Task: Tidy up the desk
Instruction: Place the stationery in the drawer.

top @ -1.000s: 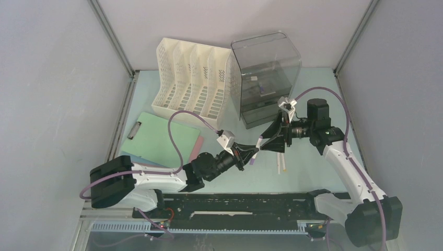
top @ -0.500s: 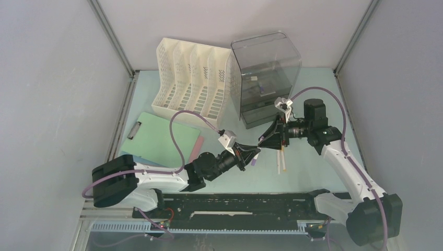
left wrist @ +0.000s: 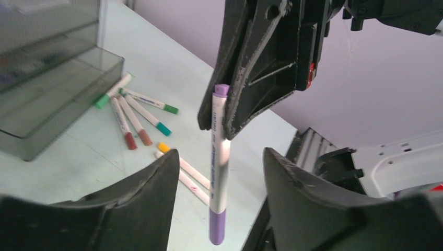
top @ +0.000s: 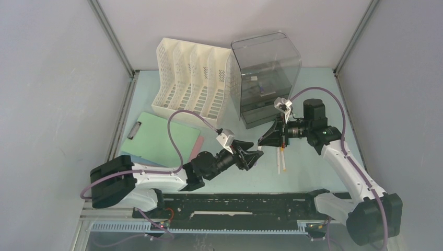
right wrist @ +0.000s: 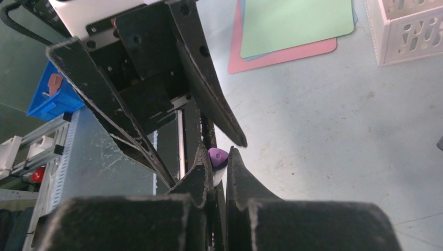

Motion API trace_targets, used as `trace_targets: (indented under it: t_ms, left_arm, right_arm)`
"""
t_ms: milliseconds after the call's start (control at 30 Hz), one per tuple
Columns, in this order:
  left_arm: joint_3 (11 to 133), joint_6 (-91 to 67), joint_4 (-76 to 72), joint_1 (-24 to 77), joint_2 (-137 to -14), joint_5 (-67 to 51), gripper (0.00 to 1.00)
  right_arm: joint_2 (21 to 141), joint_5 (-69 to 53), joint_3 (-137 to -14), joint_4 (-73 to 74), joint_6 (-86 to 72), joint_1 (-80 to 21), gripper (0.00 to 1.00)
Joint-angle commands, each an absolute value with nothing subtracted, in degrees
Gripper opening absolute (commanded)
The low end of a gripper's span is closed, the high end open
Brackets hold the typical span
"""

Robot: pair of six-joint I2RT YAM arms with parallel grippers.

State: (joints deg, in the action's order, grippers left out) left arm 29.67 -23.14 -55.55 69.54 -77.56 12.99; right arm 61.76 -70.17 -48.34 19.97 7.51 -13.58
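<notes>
Above desk [top: 317,89], right end effector [left wrist: 220,124] pinches purple-capped pen [left wrist: 219,172].

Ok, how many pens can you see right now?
8: one purple pen is held upright in the shut right gripper; seven pens lie loose on the desk beside the grey box. More may hide behind the left gripper.

arms [top: 156,180]: white shells, black joints | cables [top: 183,111]: purple | jaws: black, scuffed
</notes>
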Motion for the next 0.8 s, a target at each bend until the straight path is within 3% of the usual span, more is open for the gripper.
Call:
trace_targets:
  t_ms: [0, 100, 167, 500, 767]
  left_arm:
    - [27.3, -23.0, -57.0, 68.1, -72.9, 12.2, 0.73]
    - [24.9, -22.4, -56.8, 67.2, -71.0, 10.1, 0.93]
    - [23.7, -22.3, -55.9, 66.4, -69.9, 8.7, 1.0]
    - [19.9, -24.1, -47.1, 63.8, -65.7, 7.3, 1.0]
    - [14.6, -24.0, -46.9, 63.5, -60.3, 10.3, 1.0]
  right_arm:
    - [60.3, -69.8, -48.9, 22.2, 13.4, -13.3, 0.0]
    - [60.6, -69.4, -50.7, 27.1, 18.7, -12.4, 0.0]
    - [60.7, -69.1, -52.0, 30.9, 23.0, -11.5, 0.0]
    - [57.0, -57.2, -54.7, 36.7, 34.5, -10.1, 0.0]
    - [57.0, -34.0, -57.2, 34.1, 45.9, -18.0, 0.0]
